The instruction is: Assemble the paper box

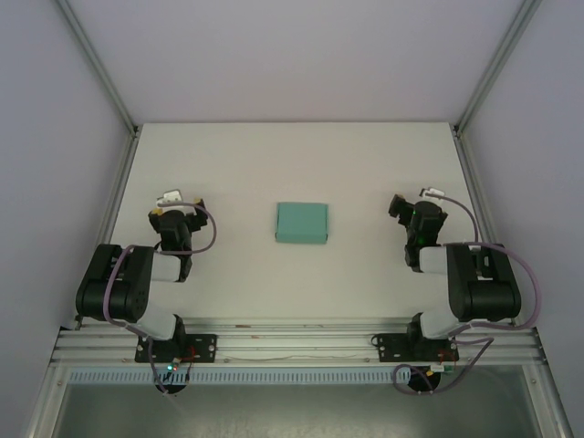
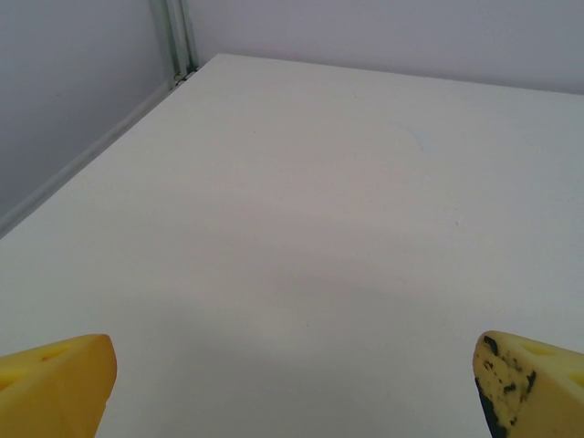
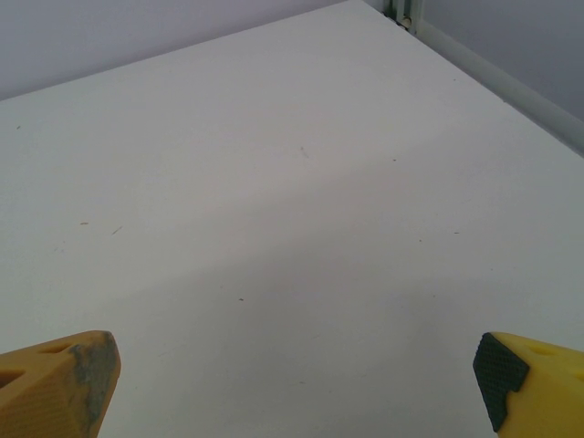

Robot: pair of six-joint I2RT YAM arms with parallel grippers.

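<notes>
Yellow fingertips (image 2: 57, 388) of my left gripper (image 2: 292, 397) sit at the bottom corners of the wrist view, spread wide with nothing between them, bare white table (image 2: 301, 210) beyond. Same for the right gripper (image 3: 297, 392): spread wide, holding nothing, one tip scuffed grey, the other black and ridged. From the top camera I see the paper box (image 1: 302, 223), a small teal rectangle lying flat mid-table, between the two arms and well apart from both. Left arm (image 1: 137, 283) and right arm (image 1: 465, 274) sit folded near their bases on the metal rail (image 1: 292, 339).
</notes>
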